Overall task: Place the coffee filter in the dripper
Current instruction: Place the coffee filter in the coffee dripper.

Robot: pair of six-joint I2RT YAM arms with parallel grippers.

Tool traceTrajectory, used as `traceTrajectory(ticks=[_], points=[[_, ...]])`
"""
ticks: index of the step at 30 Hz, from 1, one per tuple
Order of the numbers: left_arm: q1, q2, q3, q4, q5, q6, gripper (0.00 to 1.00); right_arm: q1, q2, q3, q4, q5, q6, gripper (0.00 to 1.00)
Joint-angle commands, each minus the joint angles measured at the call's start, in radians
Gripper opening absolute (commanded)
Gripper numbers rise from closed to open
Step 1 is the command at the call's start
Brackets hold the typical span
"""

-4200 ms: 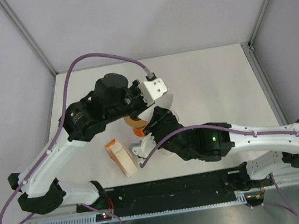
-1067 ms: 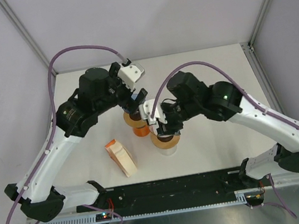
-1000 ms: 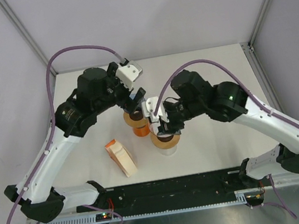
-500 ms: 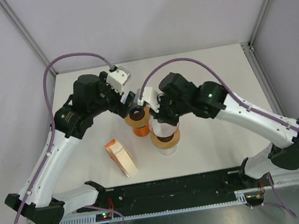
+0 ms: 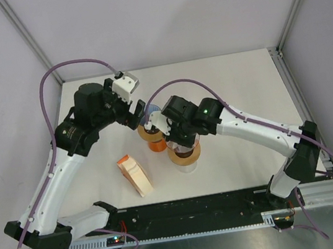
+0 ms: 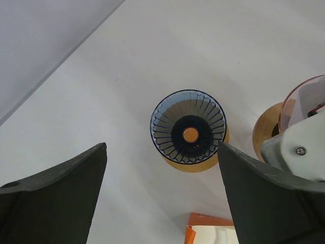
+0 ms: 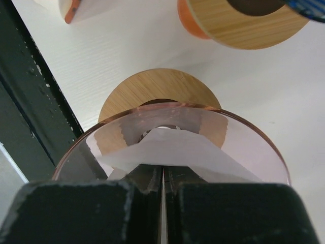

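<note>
Creasing looms if your right gripper (image 7: 162, 175), clamped on the white paper filter (image 7: 172, 147), drives deeper into the translucent pink dripper (image 7: 246, 142)

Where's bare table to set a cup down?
Best: far right of the table, between the right arm and the side rail. Also the near strip right of the pink dripper. Crowded: centre, with blue dripper, left gripper and right gripper. The filter stack takes near left.
</note>
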Motion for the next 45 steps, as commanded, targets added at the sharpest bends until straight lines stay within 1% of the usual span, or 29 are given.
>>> traceTrajectory(ticks=[1, 6, 12, 17, 19, 21, 24, 26, 28, 31, 33, 34, 35, 38, 40, 42, 44, 45], points=[[0.013, -0.022, 0.006, 0.032, 0.022, -0.024, 0.94, 0.008, 0.008, -0.030, 0.035, 0.016, 0.020, 0.00], [0.017, -0.020, 0.006, 0.034, 0.029, -0.022, 0.94, 0.022, -0.015, -0.047, 0.083, 0.036, 0.039, 0.00], [0.019, -0.012, 0.012, 0.033, 0.047, -0.024, 0.94, 0.024, -0.096, 0.022, 0.103, 0.100, 0.065, 0.00], [0.018, -0.010, 0.005, 0.033, 0.067, -0.026, 0.94, 0.022, -0.166, 0.001, 0.162, 0.075, 0.082, 0.00], [0.019, -0.006, 0.002, 0.034, 0.079, -0.026, 0.94, 0.019, -0.183, -0.008, 0.180, 0.043, 0.090, 0.00], [0.018, -0.004, -0.005, 0.032, 0.096, -0.027, 0.93, 0.016, -0.191, -0.011, 0.183, 0.029, 0.095, 0.02], [0.018, -0.001, -0.028, 0.032, 0.169, -0.043, 0.87, 0.014, -0.194, -0.010, 0.173, 0.032, 0.101, 0.07], [0.017, 0.003, -0.051, 0.031, 0.246, -0.067, 0.83, 0.013, -0.198, -0.007, 0.168, 0.029, 0.112, 0.07], [0.009, 0.013, -0.076, 0.031, 0.312, -0.095, 0.80, 0.009, -0.206, -0.009, 0.166, 0.025, 0.134, 0.07], [-0.047, 0.028, -0.109, 0.027, 0.301, -0.110, 0.81, -0.003, -0.243, -0.036, 0.186, 0.020, 0.179, 0.08], [-0.091, 0.032, -0.121, 0.021, 0.277, -0.105, 0.85, -0.012, -0.274, -0.065, 0.200, 0.044, 0.226, 0.14], [-0.104, 0.033, -0.123, 0.018, 0.271, -0.104, 0.87, -0.017, -0.289, -0.075, 0.203, 0.071, 0.248, 0.20], [-0.111, 0.036, -0.122, 0.016, 0.270, -0.107, 0.89, -0.022, -0.302, -0.082, 0.204, 0.099, 0.275, 0.25], [-0.120, 0.045, -0.110, 0.014, 0.289, -0.124, 0.93, -0.026, -0.344, -0.093, 0.218, 0.166, 0.354, 0.33], [-0.129, 0.054, -0.097, 0.013, 0.305, -0.134, 0.94, -0.027, -0.366, -0.096, 0.231, 0.194, 0.395, 0.43], [-0.141, 0.069, -0.082, 0.015, 0.302, -0.138, 0.95, -0.027, -0.371, -0.097, 0.231, 0.224, 0.418, 0.47], [-0.154, 0.092, -0.072, 0.015, 0.293, -0.140, 0.95, -0.031, -0.363, -0.102, 0.210, 0.274, 0.432, 0.55], [-0.160, 0.103, -0.070, 0.016, 0.289, -0.141, 0.95, -0.041, -0.358, -0.109, 0.199, 0.285, 0.439, 0.61]])
